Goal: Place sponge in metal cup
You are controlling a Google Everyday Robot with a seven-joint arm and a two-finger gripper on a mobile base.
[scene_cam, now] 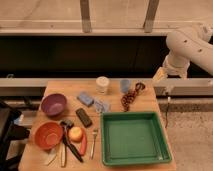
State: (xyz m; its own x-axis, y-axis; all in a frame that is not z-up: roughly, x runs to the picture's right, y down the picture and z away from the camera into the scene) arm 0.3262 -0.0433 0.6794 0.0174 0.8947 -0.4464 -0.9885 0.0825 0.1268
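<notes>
A blue-grey sponge (pixel 85 98) lies flat near the middle of the wooden table (pixel 55 88). The metal cup (pixel 125 85) stands upright at the back of the table, to the right of the sponge. My arm (pixel 189 47) reaches in from the upper right. The gripper (pixel 161 75) hangs off the table's back right corner, to the right of the cup and well away from the sponge. Nothing shows in it.
A white cup (pixel 102 84) stands left of the metal cup. A brown bead string (pixel 130 98), a crumpled blue-grey item (pixel 101 106), a black block (pixel 83 117), a purple bowl (pixel 53 104), an orange bowl (pixel 48 135), cutlery with fruit (pixel 76 134) and a green tray (pixel 134 137) fill the table.
</notes>
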